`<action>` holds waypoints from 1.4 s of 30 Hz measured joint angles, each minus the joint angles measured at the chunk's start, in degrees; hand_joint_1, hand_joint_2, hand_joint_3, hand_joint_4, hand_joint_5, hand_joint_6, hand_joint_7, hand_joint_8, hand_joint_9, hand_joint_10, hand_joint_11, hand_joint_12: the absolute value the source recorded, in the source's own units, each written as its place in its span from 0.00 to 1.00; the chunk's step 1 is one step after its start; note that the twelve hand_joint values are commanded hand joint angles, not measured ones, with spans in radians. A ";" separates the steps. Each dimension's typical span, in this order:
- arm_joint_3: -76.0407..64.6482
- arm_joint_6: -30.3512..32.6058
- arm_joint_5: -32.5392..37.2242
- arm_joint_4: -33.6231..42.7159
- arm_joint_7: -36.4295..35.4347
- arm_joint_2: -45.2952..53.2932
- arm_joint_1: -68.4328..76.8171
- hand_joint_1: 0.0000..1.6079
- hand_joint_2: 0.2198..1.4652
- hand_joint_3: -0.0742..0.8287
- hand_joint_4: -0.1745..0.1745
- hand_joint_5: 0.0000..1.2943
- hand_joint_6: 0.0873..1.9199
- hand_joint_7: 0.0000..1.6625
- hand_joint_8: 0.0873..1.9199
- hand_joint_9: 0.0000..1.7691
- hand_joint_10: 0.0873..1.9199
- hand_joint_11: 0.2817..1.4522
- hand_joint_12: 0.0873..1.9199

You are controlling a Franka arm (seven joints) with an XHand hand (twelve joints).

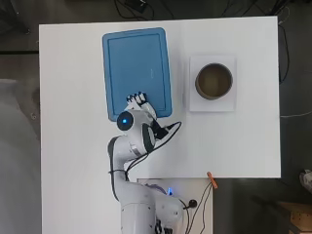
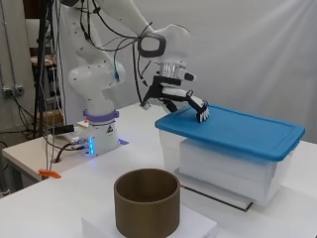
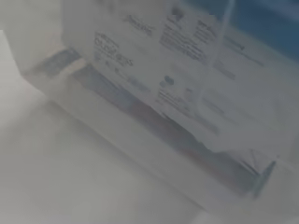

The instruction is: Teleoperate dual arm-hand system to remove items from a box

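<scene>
One clear box point(image 2: 225, 166) with one blue lid point(image 1: 137, 72), one brown cylinder point(image 1: 214, 81), one hand point(image 2: 178, 96).

A brown, open-topped cylindrical container point(image 1: 214, 81) stands upright on a flat white square base point(image 1: 194, 103). Container and base sit on the white surface point(image 1: 73, 97), toward its right side in the overhead view and nearest the camera in the side view. The container's interior appears dark, and its contents cannot be determined.

A small orange clip-like object point(image 1: 212, 180) lies at the edge of the surface nearest the arm's base. Black cables point(image 1: 201, 204) run close beside it. More dark cables point(image 1: 131, 7) lie on the floor beyond the far edge.
</scene>
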 joint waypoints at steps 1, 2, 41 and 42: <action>-0.07 -0.54 3.07 0.33 -1.55 -0.88 0.50 0.42 0.98 0.09 0.93 0.33 0.95 0.35 0.78 0.38 0.80 0.26 0.41; -0.12 -0.62 5.29 0.55 -2.38 -1.95 0.92 0.39 0.99 0.09 0.96 0.32 0.96 0.35 0.83 0.39 0.84 0.26 0.45; 70.90 -21.25 28.68 56.56 -5.48 4.43 -50.83 0.11 0.54 0.09 0.38 0.09 0.00 0.16 0.00 0.22 0.00 0.18 0.00; 72.81 -22.30 30.79 58.33 -5.30 2.71 -57.69 0.10 0.55 0.09 0.38 0.09 0.00 0.16 0.00 0.22 0.00 0.18 0.00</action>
